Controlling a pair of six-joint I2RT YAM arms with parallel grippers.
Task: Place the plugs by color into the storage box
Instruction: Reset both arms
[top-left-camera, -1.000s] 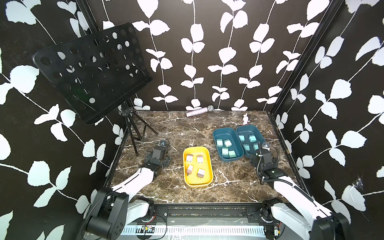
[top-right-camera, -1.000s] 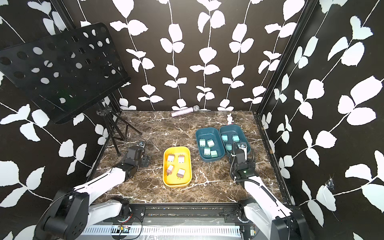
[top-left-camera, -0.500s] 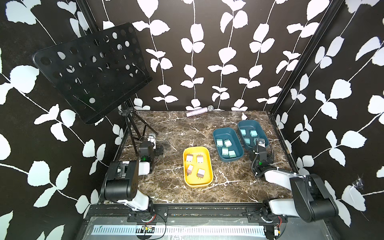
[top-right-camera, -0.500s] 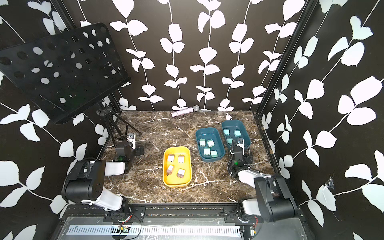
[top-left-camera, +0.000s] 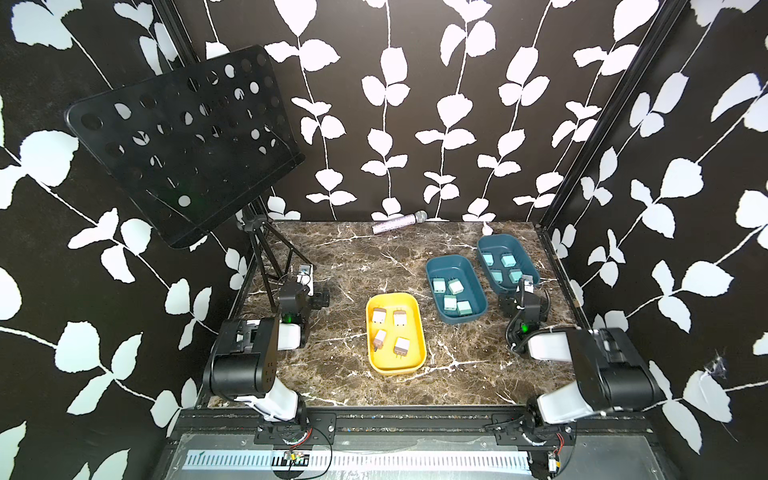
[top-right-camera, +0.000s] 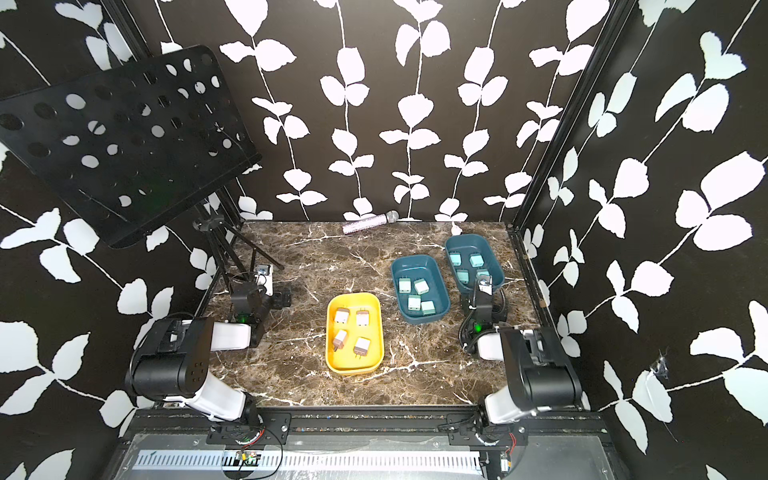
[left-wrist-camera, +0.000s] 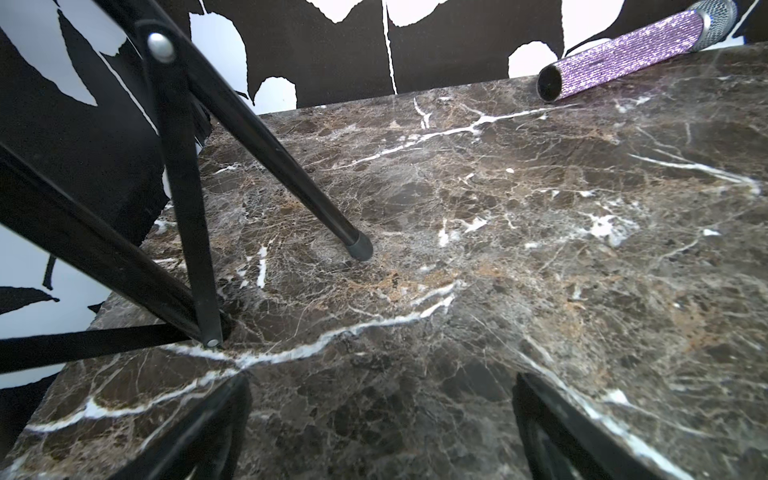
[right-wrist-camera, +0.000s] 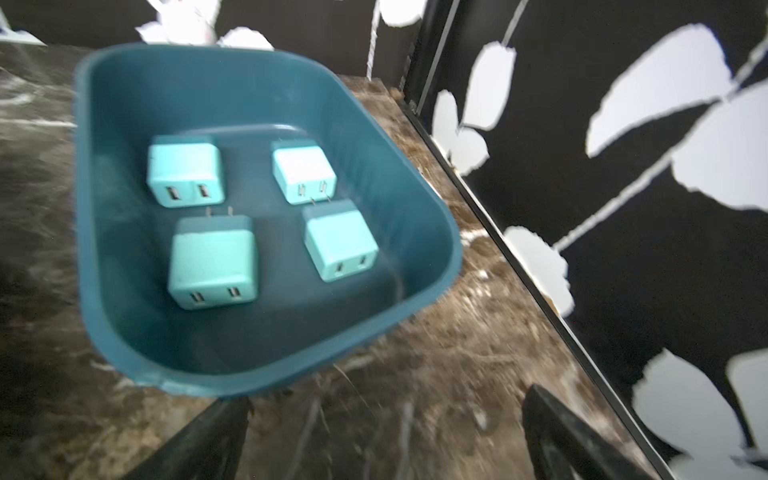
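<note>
Twelve plugs is my count, and each one already lies in a bin. Four pinkish-beige plugs (top-left-camera: 400, 318) are in the yellow bin (top-left-camera: 395, 368) near the middle of the table (top-left-camera: 332, 257), toward its front edge. Four teal-green plugs (top-left-camera: 455, 286) are in the nearer dark teal bin (top-left-camera: 451, 261). Four light blue plugs (right-wrist-camera: 212, 262) are in the farther dark teal bin (right-wrist-camera: 249, 353), by the back right corner. No color is mixed into another, and I see no loose plug on the marble. I judge the sorting done, with only the arms left to park.

The left tool (left-wrist-camera: 380, 380) is spread wide and empty over bare marble near the left edge, beside the legs of the music stand (top-left-camera: 187, 137). The right tool (right-wrist-camera: 388, 397) is also wide and empty, just short of the farther bin's near rim.

- **Blur:** the right wrist view is smeared, so I can't read fine detail on the blue plugs.
- **Hidden areas:** in both top views the right arm covers that bin's near end, and both arms hide strips of table along the side edges. A stray plug there can't be ruled out.
- **Back edge:** a glittery purple microphone (left-wrist-camera: 623, 54) lies there. A small pale figure (top-left-camera: 486, 227) behind the farther bin is too small to identify.
</note>
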